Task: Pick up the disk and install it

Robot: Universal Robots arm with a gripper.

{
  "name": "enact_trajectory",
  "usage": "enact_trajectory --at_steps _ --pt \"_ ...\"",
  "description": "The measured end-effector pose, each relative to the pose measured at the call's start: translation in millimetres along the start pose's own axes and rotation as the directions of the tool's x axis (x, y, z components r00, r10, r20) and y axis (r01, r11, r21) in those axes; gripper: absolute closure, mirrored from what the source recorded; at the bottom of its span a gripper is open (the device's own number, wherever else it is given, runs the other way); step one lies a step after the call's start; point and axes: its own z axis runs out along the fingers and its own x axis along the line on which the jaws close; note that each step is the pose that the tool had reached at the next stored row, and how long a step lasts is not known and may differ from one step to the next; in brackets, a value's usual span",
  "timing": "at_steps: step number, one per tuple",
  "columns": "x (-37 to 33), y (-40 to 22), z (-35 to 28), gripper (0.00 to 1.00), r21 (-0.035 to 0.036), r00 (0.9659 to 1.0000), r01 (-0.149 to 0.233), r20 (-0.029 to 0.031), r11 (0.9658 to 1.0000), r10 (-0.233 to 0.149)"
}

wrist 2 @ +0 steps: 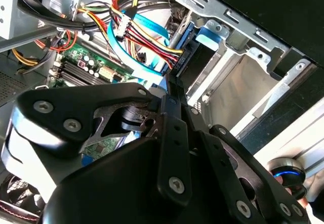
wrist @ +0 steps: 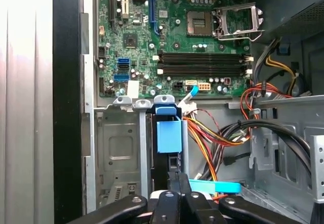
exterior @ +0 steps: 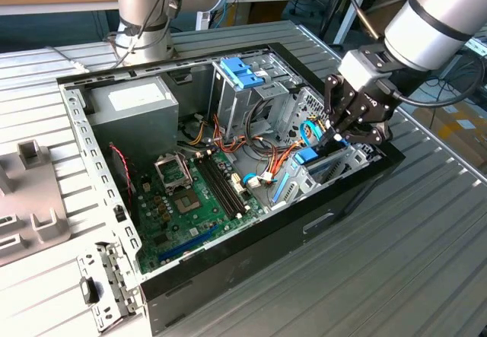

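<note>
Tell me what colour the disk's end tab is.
Blue, on the disk; clearest in the first wrist view.

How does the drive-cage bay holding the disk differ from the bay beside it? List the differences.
One bay is filled: the disk stands on edge in it. The neighbouring bay is vacant. The filled one looks dark with a light-blue tab; the vacant one shows bare grey metal. Both belong to the same cage beside the motherboard.

Bright even light, blown-out glare on the table (wrist: 25, 82), blurred close fingers (wrist 2: 172, 133).
</note>
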Motion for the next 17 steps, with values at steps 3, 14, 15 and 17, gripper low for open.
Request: enact_trajectory --at_steps 3,14,15,17 --pt "2.7 -0.7 0.3 0.89 -0.0012 1.0000 0.000 0.0003 1.0000 0.000" --pt "-0.9 -16.8 -30.8 0.89 -0.0022 1.0000 0.000 0.0079 1.0000 0.000" --pt "-1.1 -19.1 -32.0 0.89 -0.0027 1.0000 0.000 0.0090 1.0000 0.000" --pt "-1.5 -23.9 -34.2 0.89 -0.0037 0.9999 0.000 0.0105 1.0000 0.000"
